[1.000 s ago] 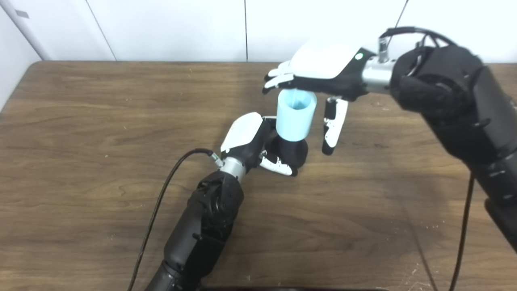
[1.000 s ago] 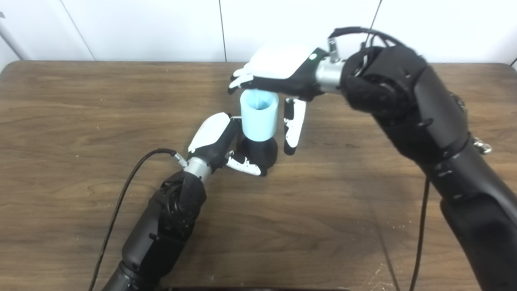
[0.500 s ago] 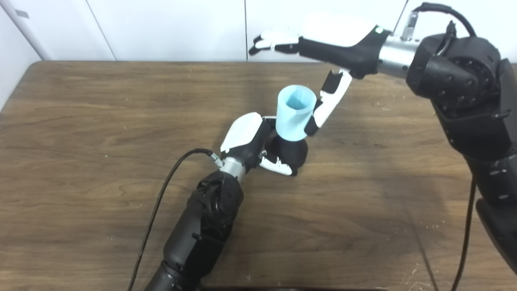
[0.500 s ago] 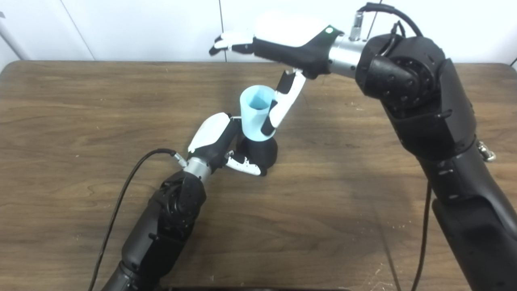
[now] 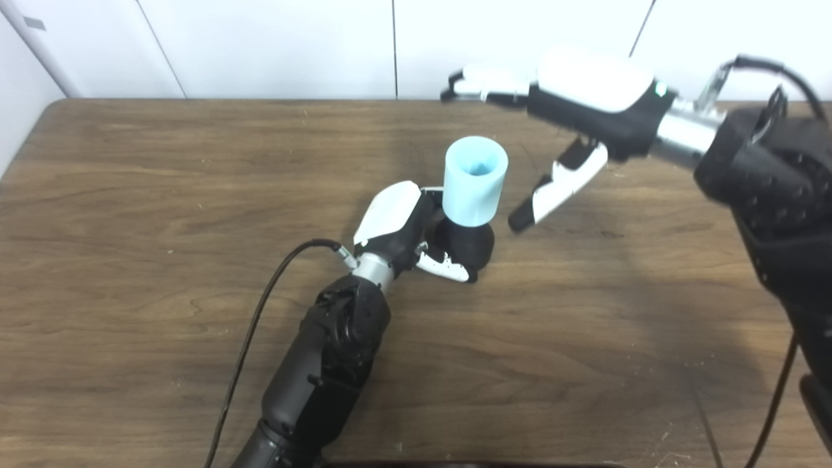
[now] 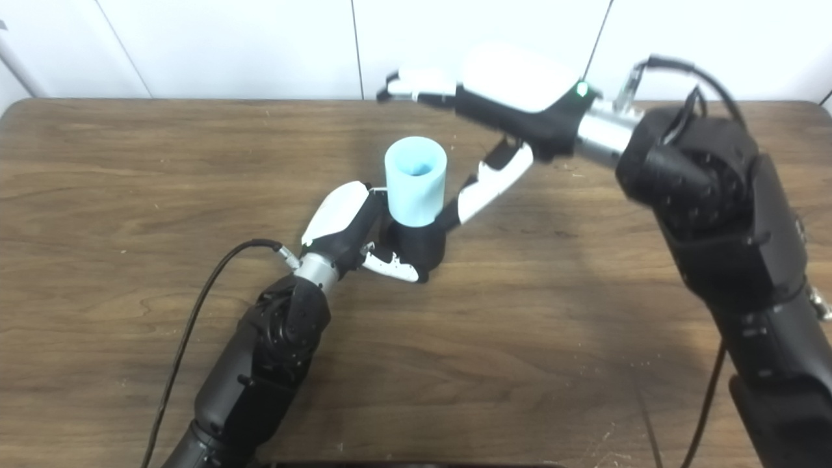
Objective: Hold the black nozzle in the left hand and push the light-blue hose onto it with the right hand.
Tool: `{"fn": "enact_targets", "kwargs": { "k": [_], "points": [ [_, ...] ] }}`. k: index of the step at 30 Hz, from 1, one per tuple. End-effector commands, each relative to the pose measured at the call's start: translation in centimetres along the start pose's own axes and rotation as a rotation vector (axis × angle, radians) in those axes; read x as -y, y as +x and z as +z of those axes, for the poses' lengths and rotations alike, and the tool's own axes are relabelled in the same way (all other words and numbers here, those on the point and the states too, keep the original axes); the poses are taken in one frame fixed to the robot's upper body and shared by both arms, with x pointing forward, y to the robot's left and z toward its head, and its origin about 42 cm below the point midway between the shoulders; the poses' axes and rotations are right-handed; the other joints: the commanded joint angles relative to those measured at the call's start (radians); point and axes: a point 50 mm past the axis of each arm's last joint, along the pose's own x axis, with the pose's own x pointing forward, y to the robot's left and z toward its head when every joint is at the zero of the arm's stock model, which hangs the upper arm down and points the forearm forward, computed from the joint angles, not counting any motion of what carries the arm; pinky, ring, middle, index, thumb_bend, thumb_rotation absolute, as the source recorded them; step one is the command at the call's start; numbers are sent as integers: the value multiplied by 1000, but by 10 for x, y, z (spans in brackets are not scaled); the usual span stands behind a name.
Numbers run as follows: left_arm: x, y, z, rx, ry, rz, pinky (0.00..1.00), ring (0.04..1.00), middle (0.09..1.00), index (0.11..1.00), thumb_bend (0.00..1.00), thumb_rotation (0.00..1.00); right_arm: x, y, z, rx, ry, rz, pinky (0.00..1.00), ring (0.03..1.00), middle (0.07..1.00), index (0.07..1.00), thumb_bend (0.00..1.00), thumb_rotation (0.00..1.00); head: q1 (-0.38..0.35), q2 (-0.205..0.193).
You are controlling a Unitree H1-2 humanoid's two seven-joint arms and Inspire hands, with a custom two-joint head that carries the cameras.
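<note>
The black nozzle stands upright on the wooden table near its middle. My left hand is shut around its base, white thumb across the front. The light-blue hose, a short open-topped tube, sits upright on top of the nozzle. My right hand hovers open above and to the right of the hose, fingers stretched left toward the wall, thumb hanging down beside the hose without touching it.
A black cable runs from my left wrist down across the table to the front edge. A white panelled wall closes off the table's far edge. My right forearm fills the right side.
My right hand has lifted away from the hose top and drawn back to the right. The hose stays on the nozzle, now upright. My left hand has not moved.
</note>
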Motion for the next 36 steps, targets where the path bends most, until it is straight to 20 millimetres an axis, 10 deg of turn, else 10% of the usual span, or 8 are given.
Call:
{"fn": "enact_targets", "kwargs": {
  "k": [1,23,36],
  "points": [
    [41,-14,-45,-180,-15,-205,1000,812,690,482,514,36,21,-7,5,5,-55,-45,872,935,955,916,759,816,0,0],
    [44,-18,-54,-181,35,-192,986,827,681,481,518,40,-35,-20,11,22,-66,12,977,1000,1000,956,716,993,-3,-71],
    [43,-14,-55,-179,45,-198,982,841,682,482,518,41,-25,-15,18,24,-82,-23,960,1000,1000,947,704,970,-1,-68]
  ]
}}
